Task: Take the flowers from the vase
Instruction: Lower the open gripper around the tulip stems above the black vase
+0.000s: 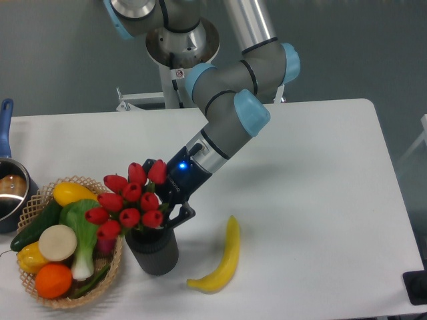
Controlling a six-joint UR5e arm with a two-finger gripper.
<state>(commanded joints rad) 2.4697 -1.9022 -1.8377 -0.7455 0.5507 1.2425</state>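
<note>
1. The hand reaches down at a slant from the upper right and sits right against the flowers, just above the vase. One black finger shows above the bunch and one below it near the vase's mouth; the buds hide the place where they would meet the stems, so I cannot tell whether it is clamped on them or loose. A small blue light glows on the wrist.
2. The flowers' stem end is down at the vase's mouth. The red buds fan up and to the left, so the long axis of the bunch tilts away from upright, heads pointing toward the upper left.
3. The vase stands upright on the white counter.
4. Touching the vase's left side is a woven basket of vegetables and fruit; the lowest buds overhang its rim.
5. Right of the vase, near but apart, a banana lies on the counter.
6. Beyond the basket, left of the vase, a blue-handled pot sits at the counter's edge.
</note>
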